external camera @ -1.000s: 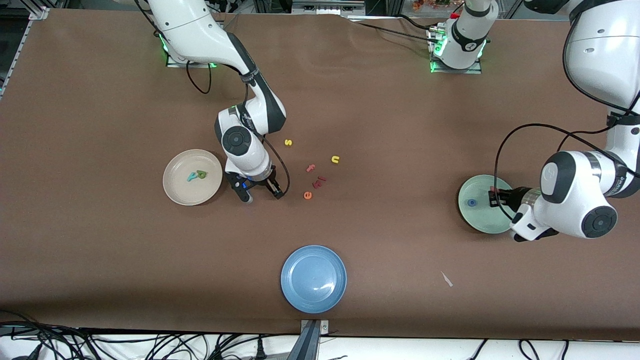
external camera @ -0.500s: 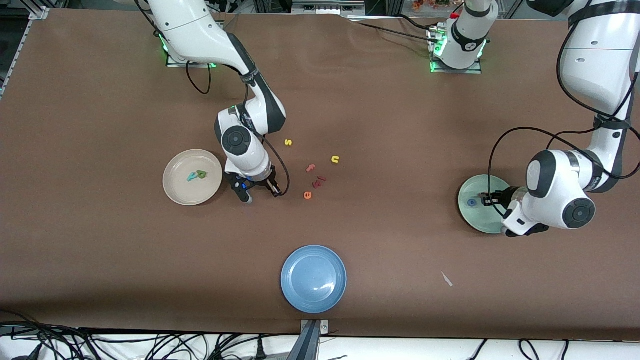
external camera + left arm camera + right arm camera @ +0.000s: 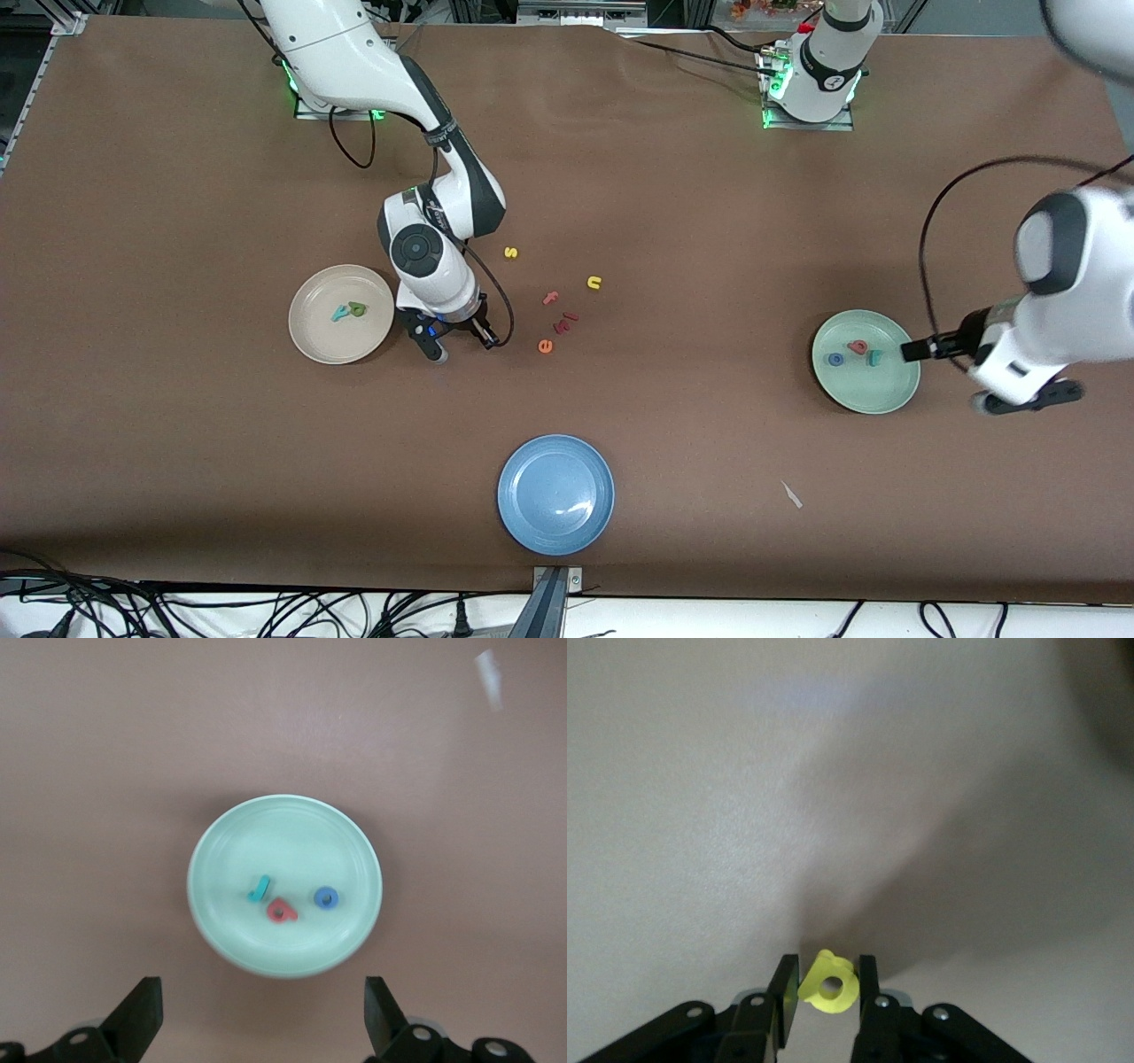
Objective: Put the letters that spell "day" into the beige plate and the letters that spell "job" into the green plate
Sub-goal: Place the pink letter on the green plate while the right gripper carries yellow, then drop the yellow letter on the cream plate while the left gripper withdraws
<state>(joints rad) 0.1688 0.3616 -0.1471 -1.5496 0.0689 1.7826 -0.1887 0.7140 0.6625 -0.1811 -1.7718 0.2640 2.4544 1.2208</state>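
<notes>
The green plate [image 3: 886, 390] holds the blue "o" [image 3: 834, 359], the red "b" [image 3: 857, 347] and the teal "j" [image 3: 873, 357]. In the left wrist view the plate [image 3: 285, 828] shows "j" [image 3: 259, 889], "b" [image 3: 281, 912] and "o" [image 3: 326, 897]. My left gripper [image 3: 912, 351] [image 3: 262, 1017] hangs open and empty over the plate's rim at the left arm's end. The beige plate [image 3: 319, 341] holds the teal "y" [image 3: 339, 314] and the green "d" [image 3: 357, 308]. Beside it, low at the table, my right gripper [image 3: 461, 341] [image 3: 827, 988] is shut on the yellow "a" [image 3: 830, 984].
Loose letters lie mid-table by the right gripper: yellow "s" [image 3: 510, 252], yellow "n" [image 3: 594, 283], salmon "f" [image 3: 550, 298], dark red pieces [image 3: 567, 321], orange "e" [image 3: 545, 346]. A blue plate [image 3: 555, 494] sits near the front edge, with a white scrap [image 3: 791, 494] toward the left arm's end.
The left gripper opened, left the red "b" in the green plate and drew back up toward its end of the table. The right gripper shut on the yellow "a".
</notes>
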